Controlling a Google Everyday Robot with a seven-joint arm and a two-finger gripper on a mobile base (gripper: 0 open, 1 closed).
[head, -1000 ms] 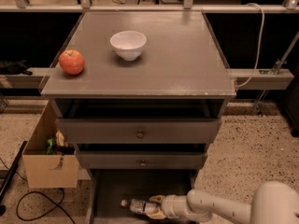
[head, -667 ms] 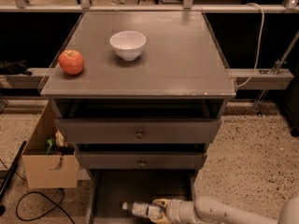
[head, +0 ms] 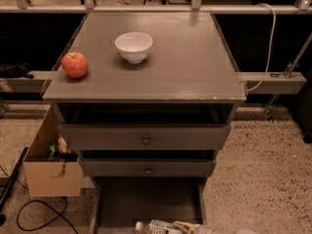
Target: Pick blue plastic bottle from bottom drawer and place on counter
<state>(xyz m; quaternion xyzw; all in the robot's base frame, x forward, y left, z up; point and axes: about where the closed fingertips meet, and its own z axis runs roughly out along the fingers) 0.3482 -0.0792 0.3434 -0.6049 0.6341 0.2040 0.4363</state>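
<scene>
The blue plastic bottle [head: 157, 226], clear with a white cap and a pale label, is held in the air above the front of the open bottom drawer [head: 146, 199], at the lower edge of the camera view. My gripper [head: 185, 226] reaches in from the bottom right. Its tan fingers are closed around the bottle's body, cap pointing left. Most of the arm is cut off below the frame. The counter [head: 185, 57] is the flat grey-brown cabinet top above.
A white bowl [head: 133, 46] and a red apple [head: 74, 65] stand on the counter's left half. Two partly open knobbed drawers [head: 146, 140] overhang the bottom drawer. A cardboard box [head: 51, 177] and a cable [head: 39, 213] are on the floor at left.
The bottle and my gripper have risen together toward the drawer's front and slightly right. The arm has moved mostly out of the frame.
</scene>
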